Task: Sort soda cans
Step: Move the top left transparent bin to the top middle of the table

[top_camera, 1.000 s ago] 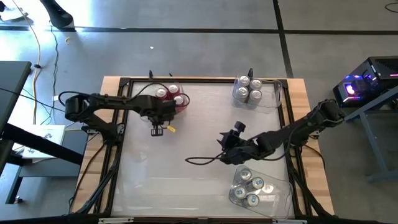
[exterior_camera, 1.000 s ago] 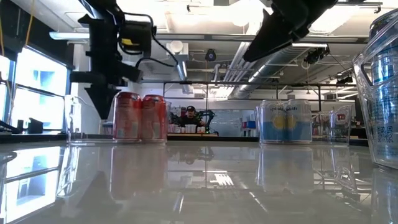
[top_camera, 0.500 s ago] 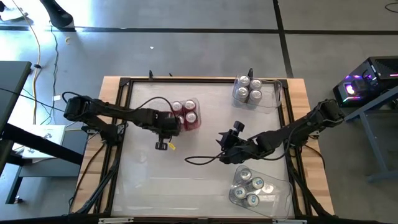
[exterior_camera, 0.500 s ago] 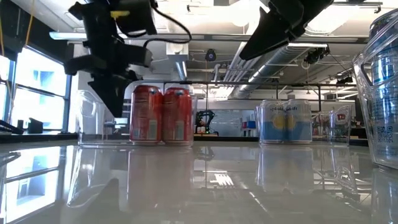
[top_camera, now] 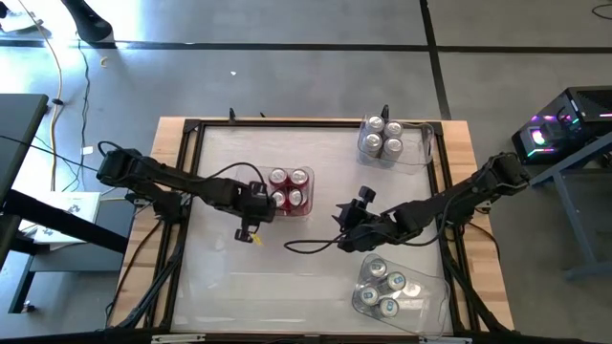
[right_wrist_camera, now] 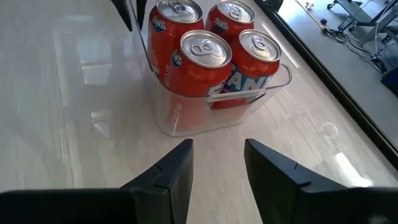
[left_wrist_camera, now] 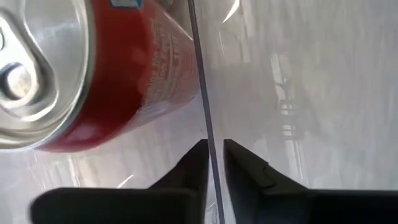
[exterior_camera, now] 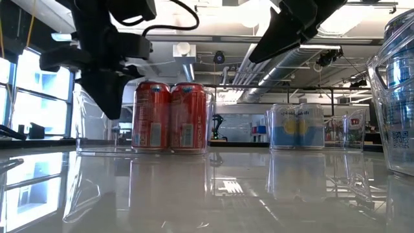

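Observation:
Several red soda cans (top_camera: 289,188) stand upright in a clear plastic bin (right_wrist_camera: 186,121) near the table's middle; they also show in the low view as red cans (exterior_camera: 169,116). My left gripper (top_camera: 258,201) is at the bin's left side, opening around its wall. My right gripper (top_camera: 344,227) hovers open to the right of the bin, its own view looking at the red cans (right_wrist_camera: 211,56). More cans fill a bin at the far right (top_camera: 382,139) and another at the near right (top_camera: 387,287). My left gripper (left_wrist_camera: 212,163) has the thin clear wall of the bin (left_wrist_camera: 205,115) between its two fingers, one finger inside next to a red can (left_wrist_camera: 124,81) and one outside. It comes from above, at the bin's left side. The bin's bottom rests on the table.
A dark cable (top_camera: 306,246) trails on the table below the right arm. Black rails (top_camera: 191,191) frame the table's edges. The right arm (exterior_camera: 291,29) hangs high over the table in the low view. Glossy open surface lies in the near left part (top_camera: 249,287).
My left gripper, now opening around the bin's wall, has moved toward the table's right and near edges. The bin of red cans slid along the table with it, from the far left area to near the middle. The cans stayed upright.

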